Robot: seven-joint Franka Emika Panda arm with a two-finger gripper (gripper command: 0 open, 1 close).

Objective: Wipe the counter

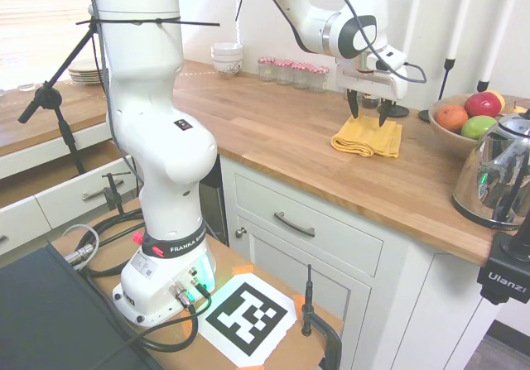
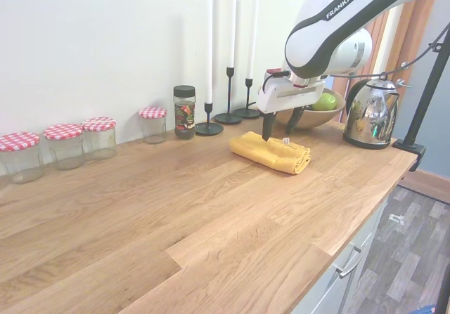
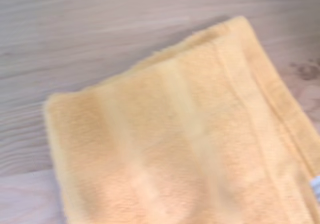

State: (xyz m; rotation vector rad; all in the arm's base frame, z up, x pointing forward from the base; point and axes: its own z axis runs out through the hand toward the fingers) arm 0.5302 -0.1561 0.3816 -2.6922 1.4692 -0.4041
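The counter (image 1: 273, 130) is a long brown butcher-block top on white cabinets. A folded yellow cloth (image 1: 367, 136) lies on it toward the fruit-bowl end. My gripper (image 1: 369, 110) hangs straight over the cloth, open, with one dark finger on each side of the cloth's middle and the tips a little above its top surface. From the other side, the gripper (image 2: 280, 127) stands over the far half of the cloth (image 2: 271, 154). The wrist view is filled by the cloth (image 3: 175, 144) lying flat on the counter (image 3: 100, 28).
A fruit bowl (image 1: 458, 130) and a steel kettle (image 1: 497, 175) stand just past the cloth. Along the wall are black candlesticks (image 2: 228, 114), a spice jar (image 2: 184, 112), several red-checked jars (image 2: 65, 144) and stacked white bowls (image 1: 227, 58).
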